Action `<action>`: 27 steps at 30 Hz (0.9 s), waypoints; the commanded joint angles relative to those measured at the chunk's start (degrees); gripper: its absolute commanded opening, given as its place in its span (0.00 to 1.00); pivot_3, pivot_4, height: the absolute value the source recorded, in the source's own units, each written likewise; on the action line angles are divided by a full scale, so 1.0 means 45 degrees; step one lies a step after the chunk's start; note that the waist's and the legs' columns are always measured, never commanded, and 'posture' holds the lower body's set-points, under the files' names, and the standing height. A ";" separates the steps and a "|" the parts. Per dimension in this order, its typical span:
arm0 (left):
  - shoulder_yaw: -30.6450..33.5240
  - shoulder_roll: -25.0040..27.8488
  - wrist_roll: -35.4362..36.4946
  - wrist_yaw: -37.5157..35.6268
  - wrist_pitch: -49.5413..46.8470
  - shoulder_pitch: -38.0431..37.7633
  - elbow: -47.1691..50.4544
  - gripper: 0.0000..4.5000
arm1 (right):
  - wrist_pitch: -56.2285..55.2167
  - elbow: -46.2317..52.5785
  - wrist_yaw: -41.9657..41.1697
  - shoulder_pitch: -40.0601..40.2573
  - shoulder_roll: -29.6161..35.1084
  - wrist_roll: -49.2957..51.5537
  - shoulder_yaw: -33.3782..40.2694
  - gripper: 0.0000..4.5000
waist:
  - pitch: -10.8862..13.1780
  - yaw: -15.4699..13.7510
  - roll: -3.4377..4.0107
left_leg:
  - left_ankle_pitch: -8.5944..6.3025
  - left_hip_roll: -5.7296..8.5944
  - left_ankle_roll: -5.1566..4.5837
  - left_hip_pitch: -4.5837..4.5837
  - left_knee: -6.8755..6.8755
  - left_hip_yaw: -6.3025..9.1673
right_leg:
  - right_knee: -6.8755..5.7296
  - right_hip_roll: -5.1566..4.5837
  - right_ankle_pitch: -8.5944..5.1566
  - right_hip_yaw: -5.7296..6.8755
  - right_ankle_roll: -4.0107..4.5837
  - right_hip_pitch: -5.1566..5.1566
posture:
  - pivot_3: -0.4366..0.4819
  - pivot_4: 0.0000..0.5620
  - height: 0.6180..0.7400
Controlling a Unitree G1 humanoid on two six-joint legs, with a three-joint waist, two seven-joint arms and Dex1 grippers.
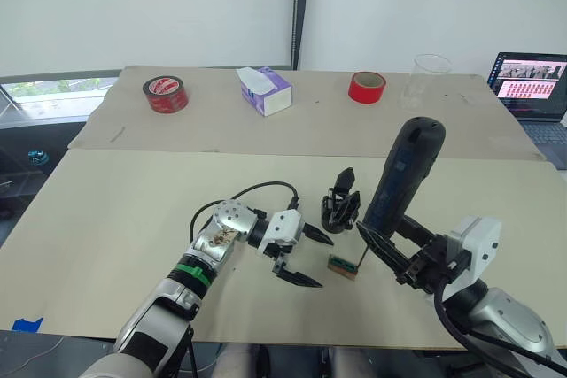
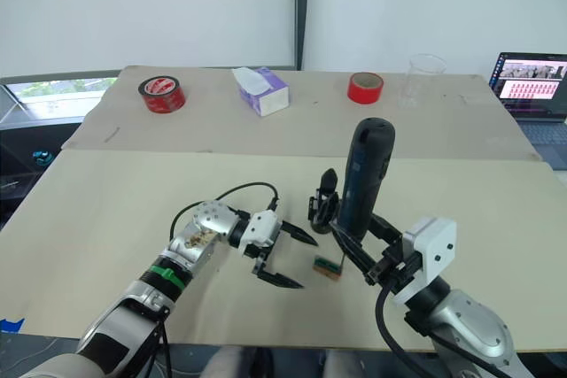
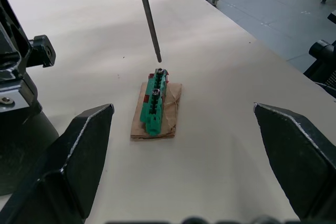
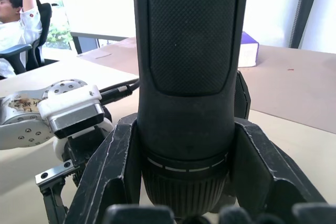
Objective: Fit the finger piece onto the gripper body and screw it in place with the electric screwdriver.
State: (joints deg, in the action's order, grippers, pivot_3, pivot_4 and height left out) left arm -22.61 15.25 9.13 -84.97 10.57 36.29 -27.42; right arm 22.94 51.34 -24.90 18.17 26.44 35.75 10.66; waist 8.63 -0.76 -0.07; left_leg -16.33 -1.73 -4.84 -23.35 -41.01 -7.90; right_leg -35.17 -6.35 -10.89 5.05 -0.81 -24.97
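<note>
Pincers sat nearest on the pale matte desk [image 1: 106, 210]. The left pincer [image 1: 308, 258] was spread wide with nothing between its black pointed fingers, which flanked a small green block [image 3: 155, 100] lying on a brown scrap. That block carried a row of dark screw heads along its top. The right pincer [image 4: 184, 182] was clamped on the electric screwdriver [image 1: 400, 174], a thick black cylinder with a finely textured grip, held tilted with its butt end up and away from the robot. Its thin metal bit [image 3: 148, 17] slanted down and ended just above the far end of the green block, not quite touching.

Just beyond the left pincer and beside the screwdriver's barrel stood the gripper body [image 1: 338, 205], a chunky black block with one pointed finger rising from it. The finger piece could not be picked out separately.

Farther back, on a second, browner sheet, were a red roll of tape [image 1: 166, 93], a purple and white tissue box [image 1: 264, 89], another red roll [image 1: 367, 87] and a clear plastic cup [image 1: 429, 77]. An open laptop [image 1: 530, 77] stood at the far right.
</note>
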 commanded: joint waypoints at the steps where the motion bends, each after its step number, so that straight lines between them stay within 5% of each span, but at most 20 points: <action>1: 0.0182 -0.0064 0.0087 -0.0006 0.0100 0.0286 0.0063 1.00 | -0.0359 0.0903 0.0101 -0.0100 -0.0008 0.0155 0.0023 0.42 | 0.0000 0.0000 0.0000 | 0.0000 0.0000 0.0000 0.0000 0.0000 0.0000 | 0.0000 0.0000 0.0000 0.0000 0.0000 0.0000 | 0.48 0.27 1.00; 27: 0.0199 -0.0004 0.0157 -0.0019 0.0036 0.0244 0.0303 1.00 | -0.0224 -0.0110 0.0160 -0.0937 0.0313 -0.0042 -0.0266 0.42 | 0.0000 -0.0011 0.0000 | -0.0002 0.0001 -0.0003 -0.0004 0.0001 0.0001 | 0.0004 0.0000 0.0000 0.0003 0.0001 0.0000 | 0.48 0.27 1.00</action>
State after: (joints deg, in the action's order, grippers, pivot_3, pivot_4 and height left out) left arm -22.52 15.42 9.14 -84.96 10.56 36.54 -27.41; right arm 23.69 49.11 -23.68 14.59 27.94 35.40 9.03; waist 8.63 -0.81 -0.07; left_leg -16.34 -1.72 -4.86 -23.37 -41.02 -7.90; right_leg -35.14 -6.35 -10.89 5.06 -0.81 -24.97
